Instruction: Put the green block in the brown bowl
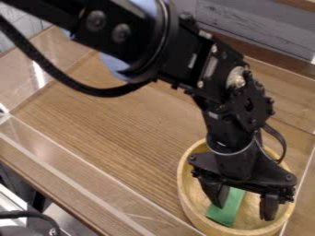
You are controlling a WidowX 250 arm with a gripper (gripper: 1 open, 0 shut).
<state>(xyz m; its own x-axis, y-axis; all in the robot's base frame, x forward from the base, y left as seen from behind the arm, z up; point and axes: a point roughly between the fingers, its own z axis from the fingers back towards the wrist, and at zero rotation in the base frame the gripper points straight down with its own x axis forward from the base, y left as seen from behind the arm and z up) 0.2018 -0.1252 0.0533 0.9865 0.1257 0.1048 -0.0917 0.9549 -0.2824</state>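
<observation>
The brown bowl (pixel 190 197) sits at the lower right of the wooden table, its thick tan rim showing on the left and front. Inside it lies the green block (pixel 227 208), a flat green bar resting on the bowl's floor, partly covered by my fingers. My gripper (pixel 244 200) hangs straight over the bowl, pointing steeply down, with its black fingers (pixel 216 193) spread wide on either side of the block. The jaws stand open and grip nothing; the block lies loose between them.
The black arm (pixel 160 55) reaches down from the upper left across the wooden tabletop (pixel 110 129). A clear plastic wall (pixel 50 152) runs along the table's left and front edge. A blue object (pixel 113 64) peeks out behind the arm.
</observation>
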